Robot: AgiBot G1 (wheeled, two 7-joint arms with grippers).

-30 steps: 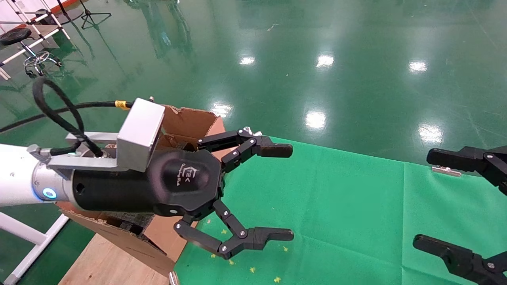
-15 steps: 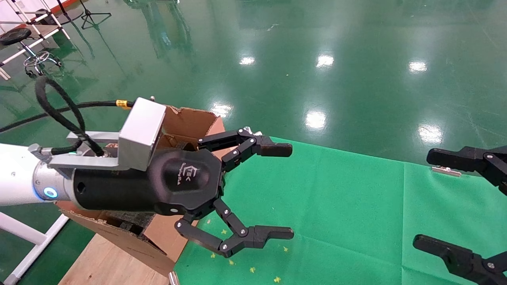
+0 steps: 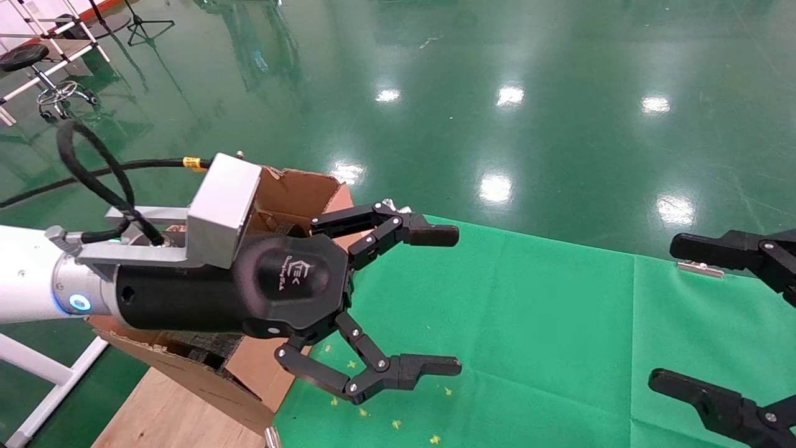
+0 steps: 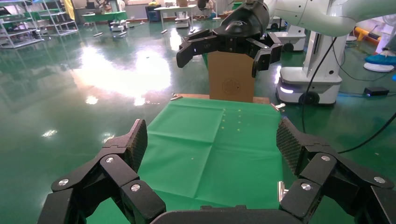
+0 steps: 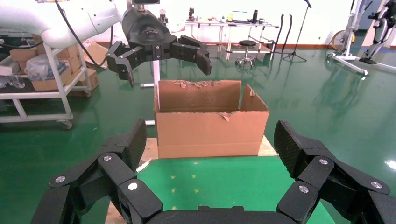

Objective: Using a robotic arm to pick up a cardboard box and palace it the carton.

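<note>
My left gripper [image 3: 451, 302], on the white robotic arm [image 3: 25, 283], hovers open and empty beside the carton, over the left end of the green cloth. The carton [image 3: 298, 186] is a large brown corrugated box with torn flaps at the table's left end; the arm hides most of its inside. It stands whole in the right wrist view, carton [image 5: 210, 126], with the left gripper [image 5: 163, 65] above it. My right gripper [image 3: 668, 311] hangs open and empty at the right edge. The cardboard box is in view.
A green cloth [image 3: 528, 323] covers the table, with bare wood [image 3: 168, 410] under the carton. A metal clip [image 3: 699, 269] holds the cloth's far edge. A brown upright box [image 4: 231, 88] with a round mark stands on the table's right end. A cart [image 5: 42, 93] stands past the carton.
</note>
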